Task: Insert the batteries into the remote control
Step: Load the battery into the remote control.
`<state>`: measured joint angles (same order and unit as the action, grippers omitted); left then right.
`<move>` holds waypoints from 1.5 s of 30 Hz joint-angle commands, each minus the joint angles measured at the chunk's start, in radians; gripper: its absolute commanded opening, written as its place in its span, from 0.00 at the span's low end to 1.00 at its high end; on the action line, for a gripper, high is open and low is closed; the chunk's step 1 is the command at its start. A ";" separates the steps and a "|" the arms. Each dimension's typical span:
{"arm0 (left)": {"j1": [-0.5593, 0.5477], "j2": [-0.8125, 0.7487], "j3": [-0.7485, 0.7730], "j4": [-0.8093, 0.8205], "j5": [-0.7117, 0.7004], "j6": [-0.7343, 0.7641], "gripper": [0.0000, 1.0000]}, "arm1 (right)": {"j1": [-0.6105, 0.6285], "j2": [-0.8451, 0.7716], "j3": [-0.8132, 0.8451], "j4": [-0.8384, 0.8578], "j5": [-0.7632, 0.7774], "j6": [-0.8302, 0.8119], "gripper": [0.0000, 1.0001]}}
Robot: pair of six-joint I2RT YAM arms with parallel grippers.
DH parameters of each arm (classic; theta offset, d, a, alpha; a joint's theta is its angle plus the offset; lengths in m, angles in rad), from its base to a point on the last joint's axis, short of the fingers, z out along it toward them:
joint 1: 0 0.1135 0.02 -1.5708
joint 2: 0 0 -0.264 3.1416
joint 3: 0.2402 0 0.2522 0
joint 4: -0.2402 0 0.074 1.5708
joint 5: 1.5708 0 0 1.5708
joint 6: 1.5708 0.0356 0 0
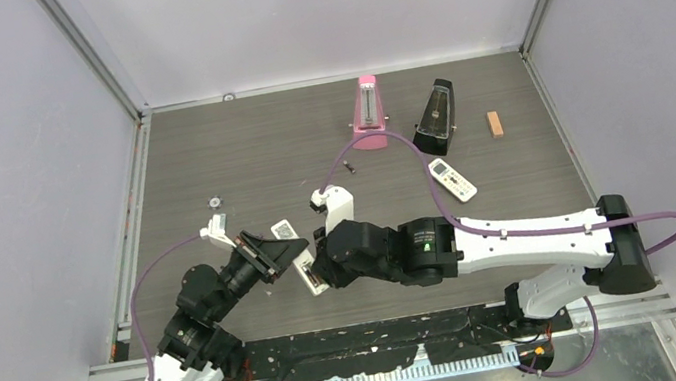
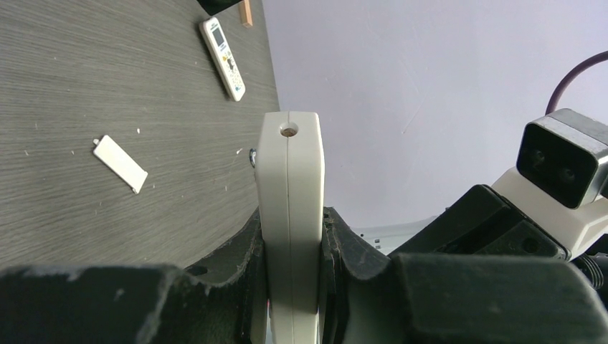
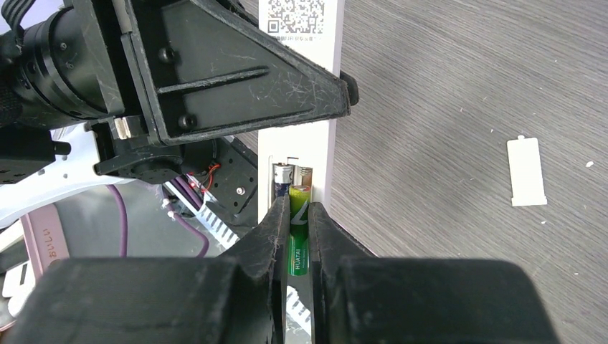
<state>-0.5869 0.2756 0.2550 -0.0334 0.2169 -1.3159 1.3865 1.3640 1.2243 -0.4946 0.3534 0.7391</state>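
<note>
My left gripper (image 2: 290,222) is shut on the remote control (image 2: 290,179), clamping its front and back faces and holding it above the table. In the right wrist view the remote control (image 3: 332,100) shows its back, with a QR label and the open battery bay. A silver-tipped battery (image 3: 282,175) lies in the bay. My right gripper (image 3: 299,208) is shut on a green battery (image 3: 299,233), whose top end is at the bay's mouth beside the seated one. From above, both grippers (image 1: 273,253) (image 1: 322,259) meet at the remote control (image 1: 311,277) in front of the arm bases.
A white battery cover (image 3: 525,172) (image 2: 120,163) lies flat on the table. Farther back stand a pink metronome (image 1: 366,113) and a black metronome (image 1: 434,117), with an orange block (image 1: 495,124) and a broader white remote (image 1: 453,179) nearby. Walls close in the table.
</note>
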 commanded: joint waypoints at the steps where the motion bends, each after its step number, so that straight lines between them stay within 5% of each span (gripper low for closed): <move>1: 0.000 0.002 -0.001 0.088 0.002 -0.020 0.00 | 0.006 0.015 0.047 0.025 0.029 -0.004 0.10; 30: 0.001 0.000 -0.022 0.073 -0.016 -0.064 0.00 | 0.007 -0.026 0.070 -0.014 0.073 0.023 0.42; 37: 0.000 -0.022 -0.035 0.108 -0.009 -0.149 0.00 | 0.006 -0.180 -0.090 0.120 0.048 0.056 0.67; 45: 0.000 -0.089 -0.097 0.157 -0.005 -0.436 0.00 | 0.006 -0.328 -0.307 0.391 -0.035 0.040 0.78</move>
<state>-0.5869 0.2199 0.1871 0.0330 0.2058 -1.5623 1.3903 1.0866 0.9844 -0.3191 0.3626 0.7811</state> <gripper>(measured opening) 0.249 0.764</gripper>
